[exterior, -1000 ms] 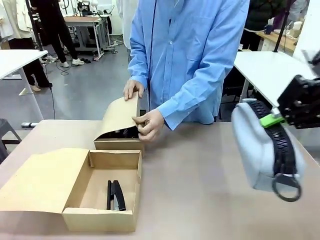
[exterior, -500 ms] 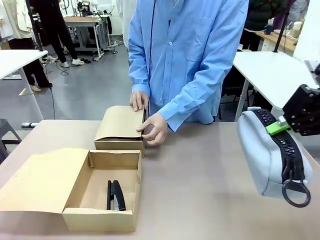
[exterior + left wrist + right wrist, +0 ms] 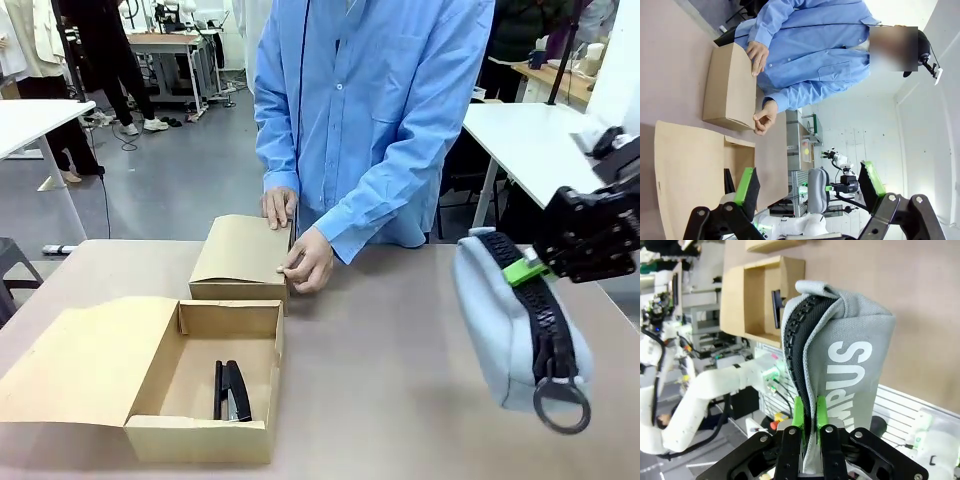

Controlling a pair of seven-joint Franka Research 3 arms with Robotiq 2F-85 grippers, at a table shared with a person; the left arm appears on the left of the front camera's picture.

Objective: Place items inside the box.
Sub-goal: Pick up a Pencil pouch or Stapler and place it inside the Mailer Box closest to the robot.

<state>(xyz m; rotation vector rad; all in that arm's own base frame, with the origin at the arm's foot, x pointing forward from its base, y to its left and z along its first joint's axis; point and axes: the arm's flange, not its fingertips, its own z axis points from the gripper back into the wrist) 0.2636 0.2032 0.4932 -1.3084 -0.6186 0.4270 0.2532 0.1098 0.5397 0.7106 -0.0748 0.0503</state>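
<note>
1. Two boxes stand on your table: the near box, its lid flap folded back to the robot's left, and the far box just behind it, lid down.
2. One black stapler lies on the near box's floor, toward the front wall; the slimmer black part is its own base.
3. Your right gripper pinches the grey pouch at its zip edge; the pouch hangs in the air over the table's right part, well apart from both boxes; the black zip faces the front camera and the ring dangles at the lower end.
4. From the right wrist, the green pads sit pressed together on the fabric beside the zip; white print runs along the pouch's side; the near box and stapler show beyond the pouch's top end.
5. Your left gripper has its fingers spread wide; its wrist camera looks over both boxes, with the pouch far off.
6. Across the table stands a person in a blue shirt; one hand rests on the far box's back edge; the other hand touches the lid at its right front corner.
</note>
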